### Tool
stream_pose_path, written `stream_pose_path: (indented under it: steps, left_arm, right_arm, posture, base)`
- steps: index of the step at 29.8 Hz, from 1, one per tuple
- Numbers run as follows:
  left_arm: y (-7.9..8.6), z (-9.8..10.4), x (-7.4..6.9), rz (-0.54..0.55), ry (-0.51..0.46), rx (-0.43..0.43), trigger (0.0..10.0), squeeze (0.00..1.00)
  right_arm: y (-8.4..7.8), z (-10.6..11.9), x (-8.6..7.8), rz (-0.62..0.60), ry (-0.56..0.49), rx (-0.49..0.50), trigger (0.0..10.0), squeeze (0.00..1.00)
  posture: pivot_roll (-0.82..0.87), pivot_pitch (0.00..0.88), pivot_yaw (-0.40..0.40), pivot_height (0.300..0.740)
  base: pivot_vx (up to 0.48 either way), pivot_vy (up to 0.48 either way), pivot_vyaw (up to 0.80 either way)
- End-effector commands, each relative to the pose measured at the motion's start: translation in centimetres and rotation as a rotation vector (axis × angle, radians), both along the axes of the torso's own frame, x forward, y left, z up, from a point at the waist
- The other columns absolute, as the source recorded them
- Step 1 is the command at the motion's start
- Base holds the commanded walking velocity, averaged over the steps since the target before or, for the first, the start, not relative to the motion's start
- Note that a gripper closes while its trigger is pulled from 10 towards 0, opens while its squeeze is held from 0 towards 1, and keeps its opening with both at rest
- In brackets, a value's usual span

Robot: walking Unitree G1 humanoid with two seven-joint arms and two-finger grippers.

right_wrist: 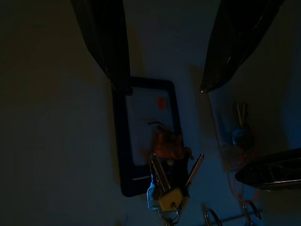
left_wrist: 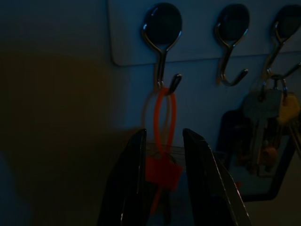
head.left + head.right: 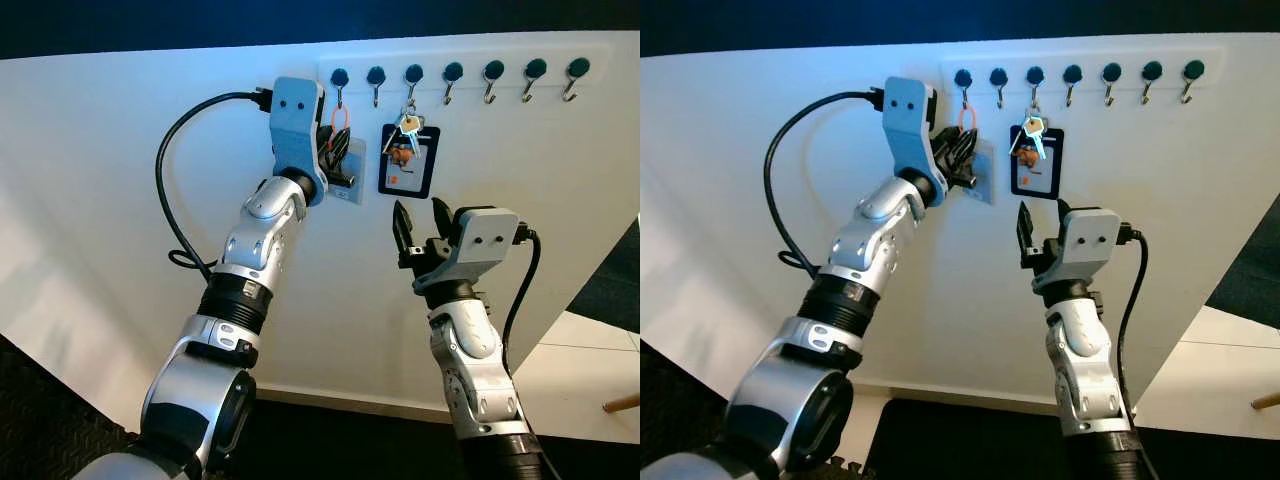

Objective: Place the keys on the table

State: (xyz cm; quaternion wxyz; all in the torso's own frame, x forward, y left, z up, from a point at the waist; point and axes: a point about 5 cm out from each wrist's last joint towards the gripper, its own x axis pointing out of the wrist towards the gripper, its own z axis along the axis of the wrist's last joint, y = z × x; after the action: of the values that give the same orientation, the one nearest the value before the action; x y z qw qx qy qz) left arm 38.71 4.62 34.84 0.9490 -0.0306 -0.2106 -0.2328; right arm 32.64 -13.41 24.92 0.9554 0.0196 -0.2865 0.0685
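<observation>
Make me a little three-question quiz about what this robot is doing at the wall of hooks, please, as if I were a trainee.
1. True or false: the left gripper has its fingers either side of the orange tag hanging from the first hook.
2. Which gripper is raised below the key bunch with the black card holder?
A. the left gripper
B. the right gripper
3. Fill in: the row on the wall has ___ hooks.

Key
1. True. The orange loop is hooked on, and the tag lies between the two black fingers.
2. B. It is open and apart from the key bunch.
3. Seven.
</observation>
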Motion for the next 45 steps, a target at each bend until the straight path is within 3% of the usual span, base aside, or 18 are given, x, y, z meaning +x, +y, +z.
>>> stream_pose_path:
  steps: [1,7,8,9,10,12,13,15,16,18,19,28,31,32,33,35,39,45]
  left_arm:
    - [1.0,0.0,0.0,0.028,-0.007,0.001,10.0,0.0]
    - [1.5,0.1,-0.1,0.042,-0.013,-0.011,10.0,0.0]
    - [1.7,0.0,-0.1,0.046,-0.014,-0.012,5.6,0.0]
    - [1.8,0.0,-0.1,0.049,-0.015,-0.012,1.8,0.0]
    - [1.8,0.0,-0.1,0.049,-0.015,-0.012,1.8,0.0]
    - [1.8,-0.1,-0.2,0.05,-0.017,-0.011,0.9,0.0]
    - [1.8,-0.1,-0.2,0.051,-0.018,-0.009,0.0,0.0]
    - [1.8,-0.1,-0.2,0.048,-0.022,-0.006,0.0,0.0]
    - [1.7,-0.1,-0.3,0.045,-0.024,-0.003,4.6,0.0]
    - [1.7,-0.1,-0.3,0.045,-0.024,-0.003,4.6,0.0]
    - [1.6,-0.1,-0.4,0.043,-0.025,-0.002,10.0,0.0]
    - [1.6,1.4,-0.9,0.08,-0.086,0.035,10.0,0.0]
    - [1.5,1.3,-0.7,0.082,-0.08,0.158,10.0,0.0]
    - [1.5,1.3,-0.7,0.082,-0.08,0.158,10.0,0.0]
    - [1.6,1.3,-0.5,0.064,-0.064,0.257,10.0,0.0]
    - [1.6,1.3,-0.5,0.064,-0.064,0.257,10.0,0.0]
    - [1.7,1.5,0.0,0.046,-0.056,0.346,10.0,0.0]
    - [2.4,2.7,0.5,0.099,-0.065,0.352,10.0,0.0]
  right_arm:
    - [0.3,-0.2,0.0,0.011,0.002,0.007,10.0,0.0]
    - [0.3,-0.2,0.0,0.014,0.003,0.006,10.0,0.0]
    - [0.3,-0.2,0.0,0.015,0.003,0.006,10.0,0.0]
    - [0.3,-0.2,0.0,0.016,0.003,0.005,10.0,0.0]
    - [0.3,-0.2,0.0,0.016,0.003,0.005,10.0,0.0]
    - [0.3,-0.2,0.0,0.018,0.002,0.005,10.0,0.0]
    - [0.4,-0.2,0.0,0.02,0.002,0.005,10.0,0.0]
    - [0.4,-0.1,0.1,0.022,0.001,0.004,10.0,0.0]
    - [0.5,-0.1,0.1,0.024,0.001,0.004,10.0,0.0]
    - [0.5,-0.1,0.1,0.024,0.001,0.004,10.0,0.0]
    - [0.5,-0.1,0.1,0.024,0.0,0.003,10.0,0.0]
    - [0.6,-0.1,0.1,0.027,0.0,0.001,10.0,0.0]
    - [0.6,-0.1,0.1,0.028,0.0,0.002,10.0,0.0]
    - [0.6,-0.1,0.1,0.028,0.0,0.002,10.0,0.0]
    - [0.6,-0.1,0.1,0.028,0.0,0.003,10.0,0.0]
    - [0.6,-0.1,0.1,0.028,0.0,0.003,10.0,0.0]
    - [0.6,-0.1,0.1,0.027,-0.001,0.005,10.0,0.0]
    - [0.3,-0.1,0.0,0.013,-0.003,0.009,10.0,0.0]
  posture:
    - [0.02,0.217,0.127,0.74]
    - [0.02,0.216,0.125,0.74]
    - [0.02,0.215,0.124,0.74]
    - [0.02,0.214,0.123,0.74]
    - [0.02,0.214,0.123,0.74]
    - [0.02,0.213,0.121,0.74]
    - [0.02,0.213,0.12,0.74]
    - [0.02,0.211,0.12,0.74]
    - [0.02,0.21,0.12,0.74]
    - [0.02,0.21,0.12,0.74]
    - [0.02,0.209,0.119,0.74]
    - [0.02,0.208,0.12,0.74]
    - [0.02,0.21,0.12,0.74]
    - [0.02,0.21,0.12,0.74]
    - [0.03,0.212,0.122,0.74]
    - [0.03,0.212,0.122,0.74]
    - [0.03,0.212,0.127,0.74]
    - [0.03,0.214,0.138,0.74]
  base:
    - [0.0,0.0,0.0]
    - [0.0,0.0,0.0]
    - [0.0,0.0,0.0]
    - [0.0,0.0,0.0]
    - [0.0,0.0,0.0]
    - [0.0,0.0,0.0]
    - [0.0,0.0,0.0]
    - [0.0,0.0,0.0]
    - [0.0,0.0,0.0]
    - [0.0,0.0,0.0]
    - [0.0,0.0,0.0]
    - [0.0,0.0,0.0]
    - [0.0,0.0,0.0]
    - [0.0,0.0,0.0]
    - [0.0,0.0,0.0]
    - [0.0,0.0,0.0]
    - [0.0,0.0,0.0]
    - [0.0,0.0,0.0]
